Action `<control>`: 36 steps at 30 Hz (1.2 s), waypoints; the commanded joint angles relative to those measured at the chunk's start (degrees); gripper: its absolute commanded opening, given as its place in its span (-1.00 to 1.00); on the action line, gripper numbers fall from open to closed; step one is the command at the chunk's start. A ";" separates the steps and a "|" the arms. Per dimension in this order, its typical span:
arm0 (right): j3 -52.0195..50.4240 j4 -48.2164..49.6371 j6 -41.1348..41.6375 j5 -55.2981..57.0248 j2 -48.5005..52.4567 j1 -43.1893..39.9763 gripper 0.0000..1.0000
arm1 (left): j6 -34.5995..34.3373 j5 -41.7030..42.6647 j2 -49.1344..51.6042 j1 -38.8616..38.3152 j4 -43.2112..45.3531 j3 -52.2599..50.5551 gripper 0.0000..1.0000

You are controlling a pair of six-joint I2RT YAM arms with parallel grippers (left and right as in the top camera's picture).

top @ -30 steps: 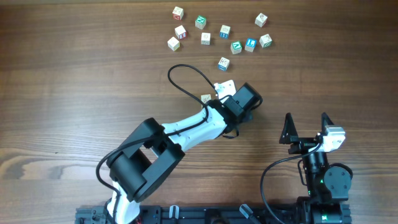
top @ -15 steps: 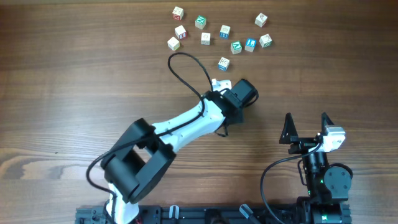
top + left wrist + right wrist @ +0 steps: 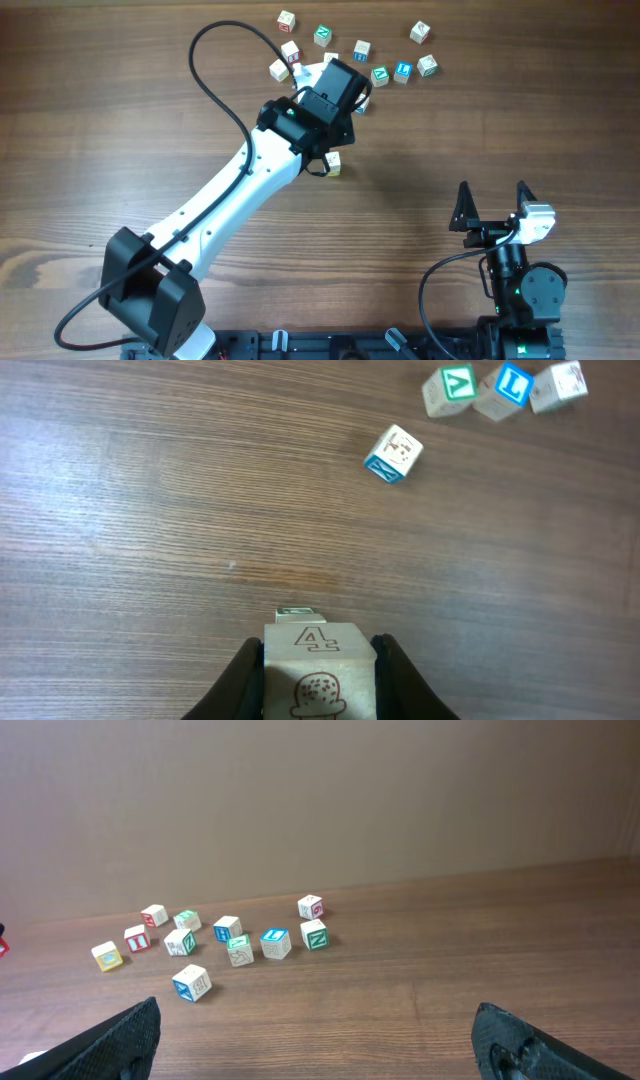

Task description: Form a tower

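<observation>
pale cube (image 3: 320, 660) in left gripper (image 3: 318, 678), loose cubes (image 3: 394, 453) beyond

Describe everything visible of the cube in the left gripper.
The pale wooden cube shows an outlined 4 on its upper face and a dotted dome-shaped drawing on the near face, cut off by the picture's edge. It sits square in the left gripper, whose black fingers press its two sides. A green-marked sliver peeks from behind its far edge. It is held clear of the brown wooden table.

The gripped cube (image 3: 320, 660) runs off the bottom edge
</observation>
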 commanded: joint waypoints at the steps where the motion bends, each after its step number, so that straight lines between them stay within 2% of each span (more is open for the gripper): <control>1: -0.07 0.11 -0.26 -0.09 -0.33 0.33 1.00 | -2.69 -0.70 0.74 0.35 0.17 -3.13 -0.92; 9: -0.07 0.11 -0.24 -0.09 -0.33 0.33 1.00 | -2.89 2.99 1.07 0.46 7.45 -10.36 -0.92; 18: -0.07 0.11 -0.26 -0.09 -0.33 0.33 1.00 | -2.86 5.09 5.92 -0.52 10.60 -10.40 -0.92; 30: -0.07 0.11 -0.24 -0.09 -0.33 0.33 1.00 | -2.97 5.07 5.95 -0.52 10.56 -10.40 -0.92; 33: -0.07 0.11 -0.24 -0.09 -0.33 0.33 1.00 | -6.05 3.74 5.97 -0.59 9.94 -10.49 -0.92; 36: -0.07 0.11 -0.24 -0.09 -0.33 0.33 0.99 | -6.10 3.58 5.99 -0.57 9.90 -11.21 -0.91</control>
